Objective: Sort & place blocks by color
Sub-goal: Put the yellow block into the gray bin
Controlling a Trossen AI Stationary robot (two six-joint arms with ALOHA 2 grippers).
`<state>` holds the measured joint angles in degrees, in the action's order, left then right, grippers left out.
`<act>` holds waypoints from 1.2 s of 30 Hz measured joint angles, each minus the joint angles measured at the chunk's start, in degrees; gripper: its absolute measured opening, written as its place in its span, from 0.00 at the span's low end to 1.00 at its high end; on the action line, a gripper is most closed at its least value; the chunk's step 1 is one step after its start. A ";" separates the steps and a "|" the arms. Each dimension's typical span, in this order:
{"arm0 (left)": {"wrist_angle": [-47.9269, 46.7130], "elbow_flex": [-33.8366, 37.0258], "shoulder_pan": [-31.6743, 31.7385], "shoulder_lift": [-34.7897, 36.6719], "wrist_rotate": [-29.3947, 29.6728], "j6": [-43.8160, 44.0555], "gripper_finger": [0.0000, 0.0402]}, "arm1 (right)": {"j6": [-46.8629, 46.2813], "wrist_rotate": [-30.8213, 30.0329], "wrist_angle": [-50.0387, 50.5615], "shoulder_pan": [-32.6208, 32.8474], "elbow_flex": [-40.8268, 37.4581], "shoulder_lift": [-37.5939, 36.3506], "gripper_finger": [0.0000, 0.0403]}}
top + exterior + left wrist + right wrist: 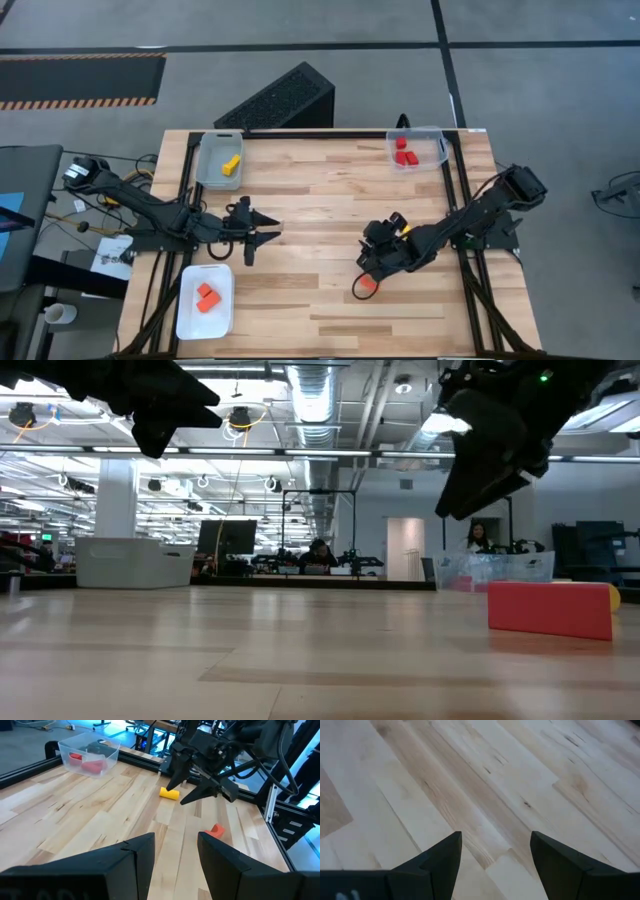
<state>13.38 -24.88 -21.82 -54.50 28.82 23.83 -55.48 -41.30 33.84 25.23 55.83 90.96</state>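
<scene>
Hiding yellow block [405, 230] under right tool [358, 281]

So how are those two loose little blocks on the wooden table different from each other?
The yellow block lies under the right arm's open gripper; the orange-red block lies clear of it, nearer the table's front edge. The yellow one looks like a short bar lying flat; the orange-red one looks like a small arch. Both rest loose on the wood, outside any tray.

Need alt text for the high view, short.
Overhead: the right gripper, jaws open, hovers by an orange block on the wooden table. Left gripper waits mid-table; three corner trays hold yellow, red and orange blocks.
</scene>
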 joint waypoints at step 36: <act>-1.01 0.00 0.00 0.01 -0.05 0.79 0.34 | -20.65 14.53 16.69 -5.91 -19.05 -23.23 0.64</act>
<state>12.37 -24.88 -21.82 -54.49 28.77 24.62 -76.13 -26.78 50.53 19.32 36.79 67.73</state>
